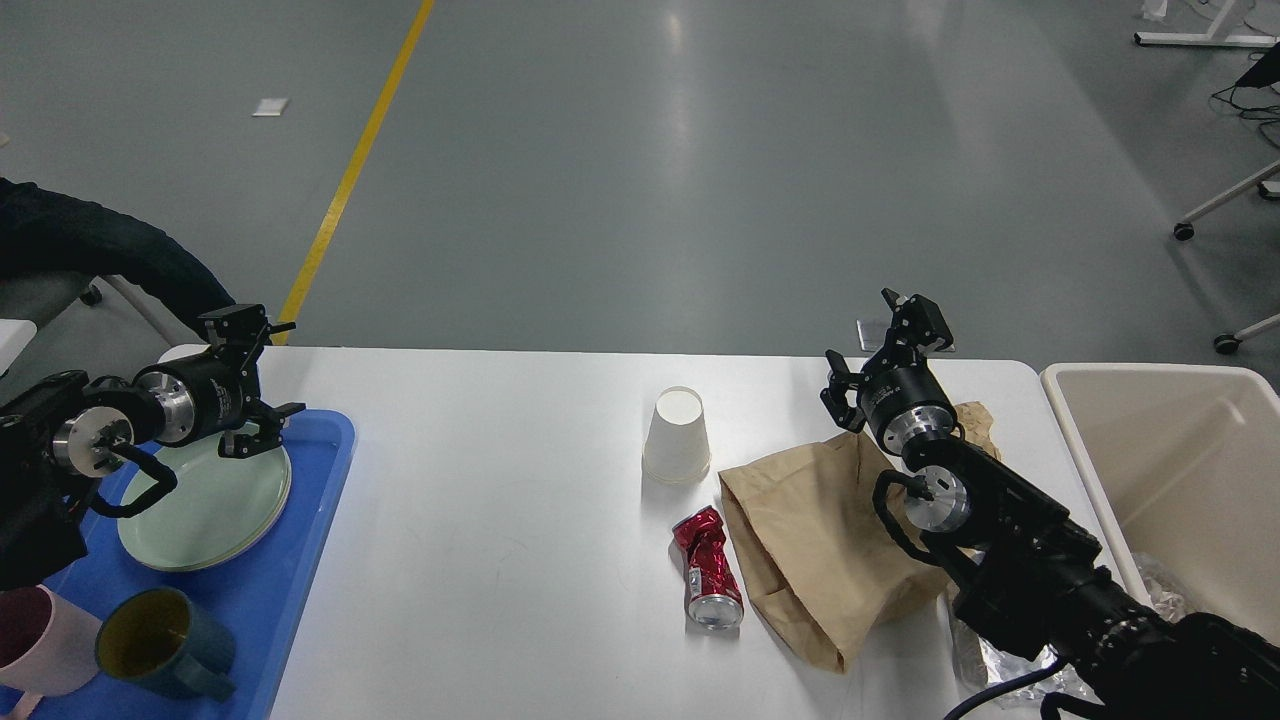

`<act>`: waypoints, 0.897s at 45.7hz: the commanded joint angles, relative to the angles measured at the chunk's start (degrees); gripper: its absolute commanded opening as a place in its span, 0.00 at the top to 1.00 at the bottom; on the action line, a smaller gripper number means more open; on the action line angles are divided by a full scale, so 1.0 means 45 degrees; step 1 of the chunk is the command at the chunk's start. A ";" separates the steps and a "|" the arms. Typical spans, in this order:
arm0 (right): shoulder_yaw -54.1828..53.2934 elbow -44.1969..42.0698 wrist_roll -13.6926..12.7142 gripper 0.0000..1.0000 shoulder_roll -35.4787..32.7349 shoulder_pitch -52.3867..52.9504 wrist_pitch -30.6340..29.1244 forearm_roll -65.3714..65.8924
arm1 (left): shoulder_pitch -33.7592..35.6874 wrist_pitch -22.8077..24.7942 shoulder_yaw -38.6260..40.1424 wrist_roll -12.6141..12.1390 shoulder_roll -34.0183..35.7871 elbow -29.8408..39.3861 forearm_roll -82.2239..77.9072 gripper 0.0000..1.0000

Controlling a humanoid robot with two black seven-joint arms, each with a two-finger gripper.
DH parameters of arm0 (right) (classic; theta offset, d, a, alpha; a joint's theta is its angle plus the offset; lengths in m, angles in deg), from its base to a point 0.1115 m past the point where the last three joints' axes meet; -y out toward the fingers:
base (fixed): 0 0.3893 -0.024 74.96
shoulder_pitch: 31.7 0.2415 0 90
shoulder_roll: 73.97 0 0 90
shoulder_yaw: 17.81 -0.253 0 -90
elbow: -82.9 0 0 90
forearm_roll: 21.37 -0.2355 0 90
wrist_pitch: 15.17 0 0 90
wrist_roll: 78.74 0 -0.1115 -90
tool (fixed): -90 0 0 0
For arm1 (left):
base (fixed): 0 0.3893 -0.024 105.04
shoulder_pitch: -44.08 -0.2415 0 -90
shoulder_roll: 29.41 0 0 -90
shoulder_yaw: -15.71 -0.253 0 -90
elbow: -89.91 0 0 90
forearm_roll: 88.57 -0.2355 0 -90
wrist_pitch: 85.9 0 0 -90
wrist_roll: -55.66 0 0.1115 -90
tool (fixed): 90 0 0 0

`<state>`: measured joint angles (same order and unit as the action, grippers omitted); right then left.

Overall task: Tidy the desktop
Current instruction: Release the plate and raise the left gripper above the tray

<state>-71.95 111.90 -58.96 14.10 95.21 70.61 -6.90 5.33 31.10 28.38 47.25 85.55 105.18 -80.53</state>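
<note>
The white desktop (500,480) carries an upside-down white paper cup (678,437), a crushed red can (708,567) and a crumpled brown paper bag (830,545). My right gripper (872,340) hovers open above the bag's far end, holding nothing. Over the far corner of the blue tray (290,560) my left gripper (258,372) is raised and open, empty, just beyond the green plates (210,505).
A beige bin (1180,470) stands at the table's right end with crumpled foil (1160,585) inside. Pink mug (35,645) and dark teal mug (160,655) sit at the tray's near end. A dark-clothed person's leg (100,255) is beyond the left corner.
</note>
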 commanded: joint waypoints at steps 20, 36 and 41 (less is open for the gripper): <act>0.0000 0.0000 0.0000 0.00 0.0000 0.0000 0.0000 -0.0012 | -0.0510 -0.0201 0.5286 0.1205 0.0079 0.0005 0.0324 0.04; 0.0000 0.0000 0.0000 0.00 0.0000 0.0000 0.0000 0.0007 | -0.0725 -0.0201 0.6012 0.1186 -0.0117 0.0005 0.0246 0.04; 0.0000 0.0000 0.0000 0.00 0.0000 0.0000 0.0000 -0.0012 | -0.0589 -0.0220 0.6051 0.1050 0.0019 0.0005 0.0226 0.04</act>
<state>-71.95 111.90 -58.96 14.10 95.21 70.61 -6.89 2.08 30.20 55.49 52.68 85.11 105.20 -79.43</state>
